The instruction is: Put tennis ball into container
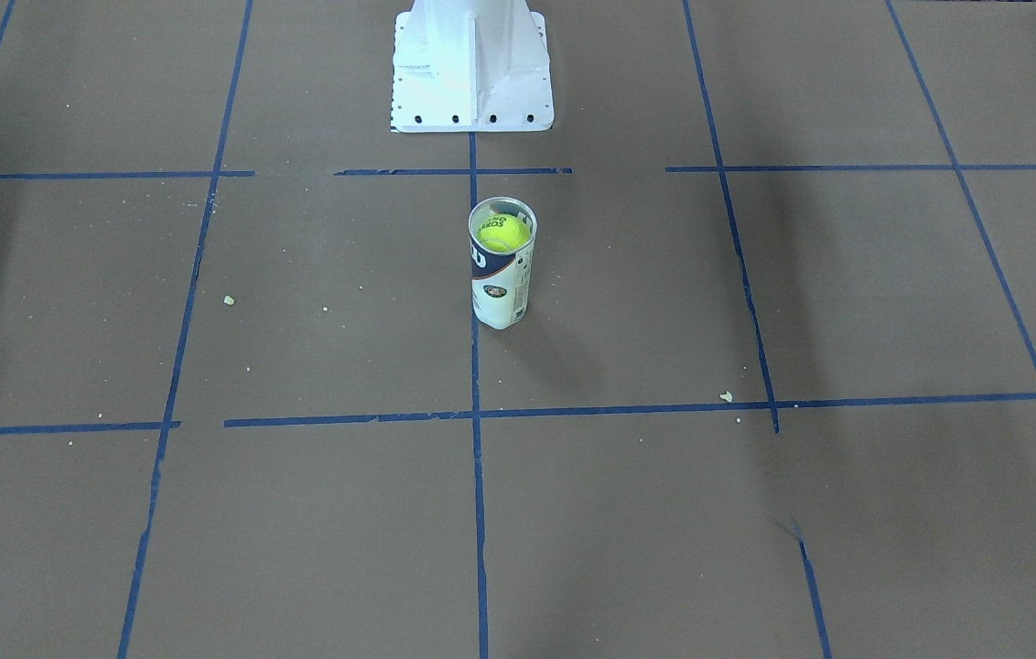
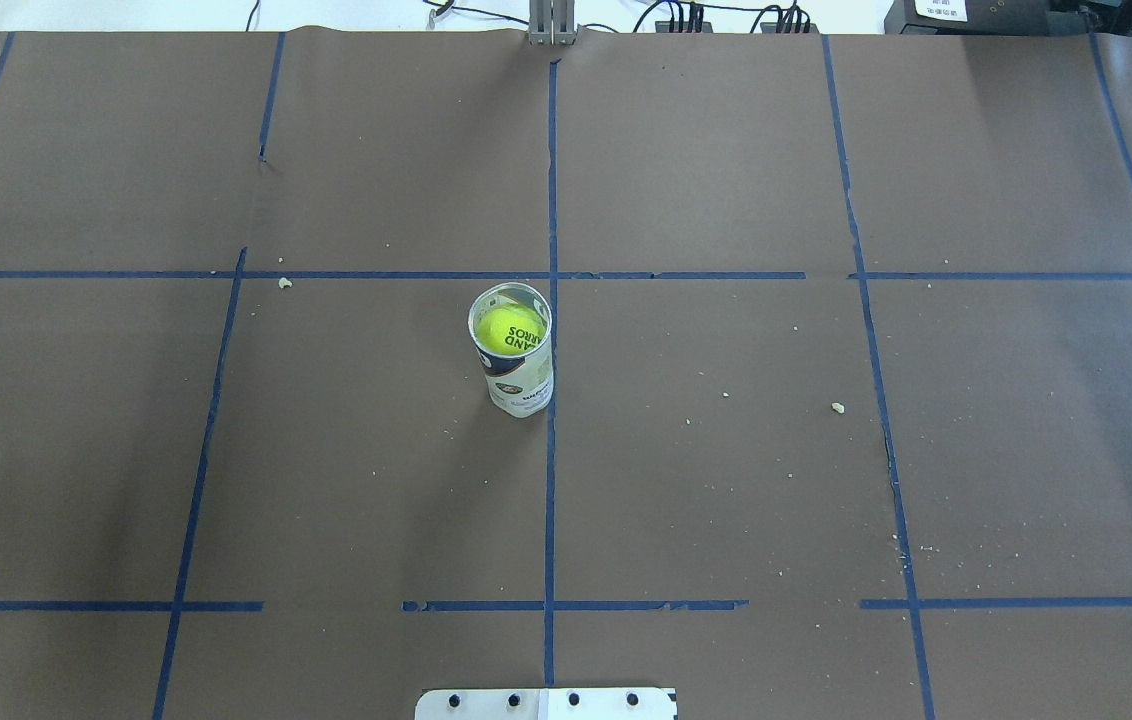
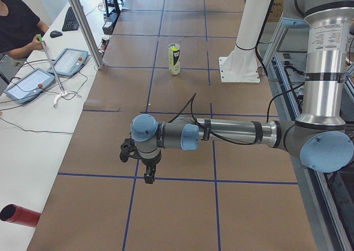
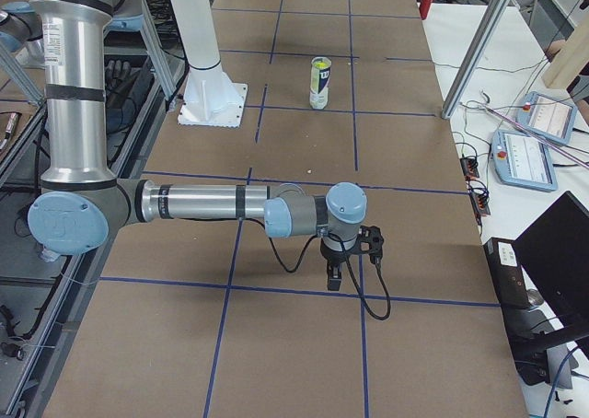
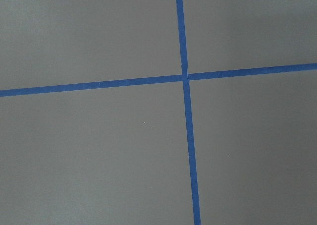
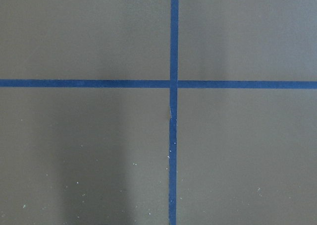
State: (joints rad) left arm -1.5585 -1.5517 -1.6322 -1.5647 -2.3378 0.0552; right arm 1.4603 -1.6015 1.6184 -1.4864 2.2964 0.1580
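The container stands upright at the table's middle, a clear tube with a white and navy label. Inside its open top sits the tennis ball, yellow-green with dark lettering. From overhead the tennis ball fills the container's mouth. My left gripper hangs low over the table far from the container, toward the table's left end. My right gripper hangs likewise near the other end, far from the container. I cannot tell whether either is open or shut. Both wrist views show only paper and tape.
Brown paper with a grid of blue tape covers the table. The white robot base stands just behind the container. Small crumbs lie scattered. Operator tablets and cables sit on a side bench.
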